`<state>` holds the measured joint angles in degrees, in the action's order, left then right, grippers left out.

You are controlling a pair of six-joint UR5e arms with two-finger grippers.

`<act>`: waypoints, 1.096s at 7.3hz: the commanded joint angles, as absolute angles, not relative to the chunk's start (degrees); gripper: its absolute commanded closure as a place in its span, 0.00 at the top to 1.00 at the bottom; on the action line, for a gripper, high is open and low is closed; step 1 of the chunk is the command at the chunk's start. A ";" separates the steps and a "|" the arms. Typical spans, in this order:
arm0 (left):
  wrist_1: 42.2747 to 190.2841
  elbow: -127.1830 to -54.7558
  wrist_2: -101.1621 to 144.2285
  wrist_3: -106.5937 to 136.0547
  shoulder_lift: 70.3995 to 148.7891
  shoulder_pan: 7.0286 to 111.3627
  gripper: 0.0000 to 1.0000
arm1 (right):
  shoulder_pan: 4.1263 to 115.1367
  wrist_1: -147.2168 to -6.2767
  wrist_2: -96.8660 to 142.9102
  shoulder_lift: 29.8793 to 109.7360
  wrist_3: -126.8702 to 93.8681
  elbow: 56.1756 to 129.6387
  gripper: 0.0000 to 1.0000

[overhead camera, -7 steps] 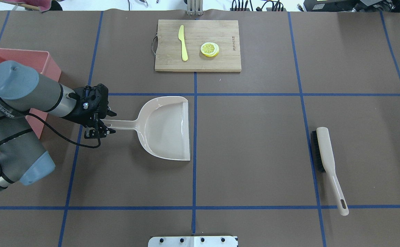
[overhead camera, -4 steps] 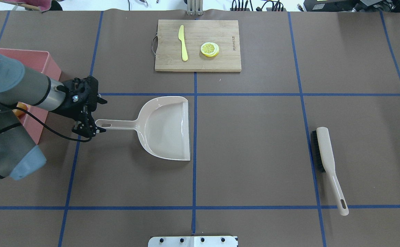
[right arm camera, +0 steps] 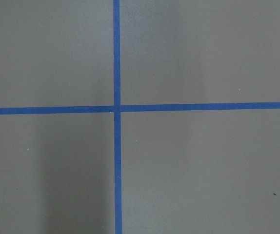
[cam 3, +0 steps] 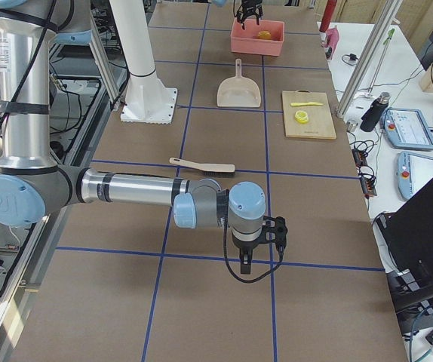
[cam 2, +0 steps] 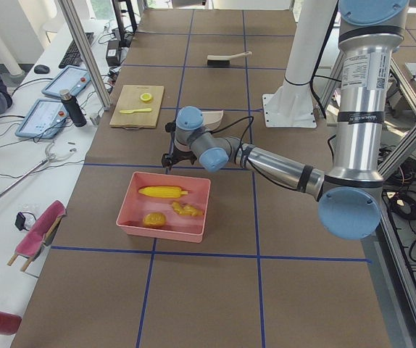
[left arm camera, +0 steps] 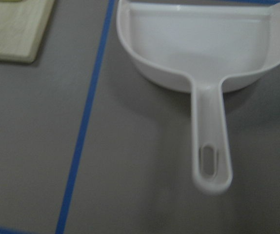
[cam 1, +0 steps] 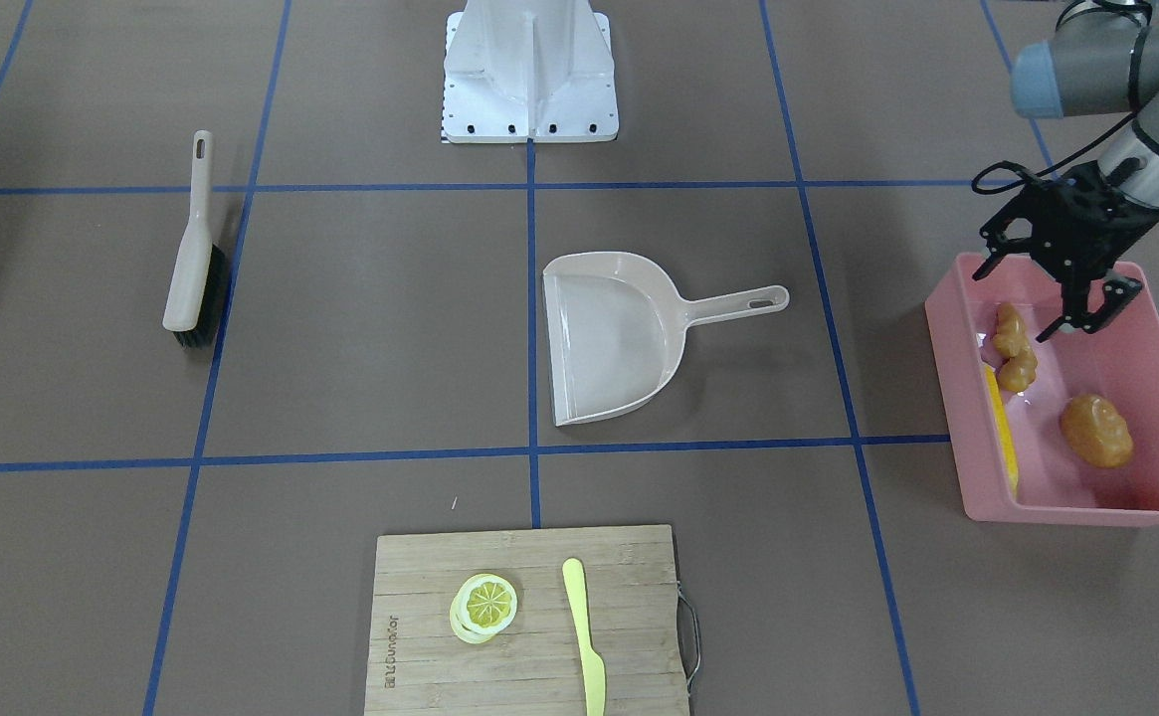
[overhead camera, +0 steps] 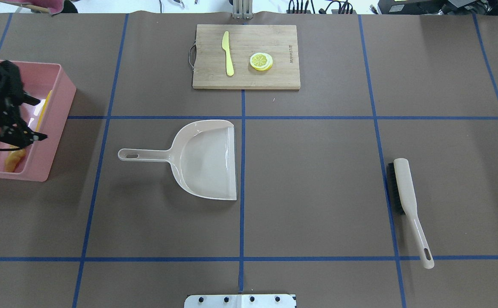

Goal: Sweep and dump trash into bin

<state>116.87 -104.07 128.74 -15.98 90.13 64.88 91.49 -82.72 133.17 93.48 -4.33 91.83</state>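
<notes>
The pink bin [overhead camera: 56,124] stands at the table's left end and also shows in the front-facing view [cam 1: 1066,512]. In it lie the corn cob [cam 1: 1002,428], the ginger-like piece [cam 1: 1015,348] and the potato-like lump [cam 1: 1096,430]. My left gripper [overhead camera: 39,119] hangs open and empty over the bin's near end, above the ginger piece; it also shows in the front-facing view [cam 1: 1022,298]. The beige dustpan [overhead camera: 206,158] lies empty on the table, its handle pointing at the bin. My right gripper [cam 3: 265,234] shows only in the exterior right view, over bare table; it is open and empty.
A beige brush [overhead camera: 407,201] lies at the right. A wooden cutting board [overhead camera: 283,72] at the far middle holds a pale yellow knife [overhead camera: 228,53] and a lemon slice [overhead camera: 261,61]. The robot base plate [overhead camera: 240,300] is at the near edge.
My left gripper has pulled back left from the dustpan's handle and now hangs over the bin. The dustpan has stayed in place.
</notes>
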 commanded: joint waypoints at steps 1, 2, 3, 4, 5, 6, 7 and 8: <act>105.71 -100.91 136.63 -8.40 89.91 74.66 0.99 | 91.49 -82.71 135.77 93.60 -4.13 91.58 1.00; 101.21 -100.90 137.37 -4.09 90.26 76.45 0.99 | 91.49 -82.71 136.75 93.52 -4.04 91.32 1.00; 100.99 -100.64 136.94 -3.78 89.65 77.16 0.99 | 91.49 -82.71 138.50 93.60 -3.87 91.06 1.00; 100.90 -100.46 136.76 -3.61 89.65 78.56 0.99 | 91.49 -82.71 139.39 93.60 -3.78 91.14 1.00; 100.99 -99.50 134.58 -3.78 89.39 78.84 0.99 | 91.49 -82.71 139.48 93.60 -3.69 91.14 1.00; 100.81 -99.41 134.47 -3.43 89.30 79.36 0.99 | 91.49 -82.71 139.48 93.60 -3.69 91.14 1.00; 97.42 -97.14 134.65 -0.30 89.91 80.24 0.99 | 91.49 -82.71 139.57 93.60 -3.69 91.14 1.00; 95.82 -96.60 135.08 7.92 90.35 81.72 0.99 | 91.49 -82.71 139.57 93.60 -3.69 91.23 1.00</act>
<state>98.16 -97.81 134.80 0.76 89.84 80.23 91.49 -82.71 139.51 93.60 -3.70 91.15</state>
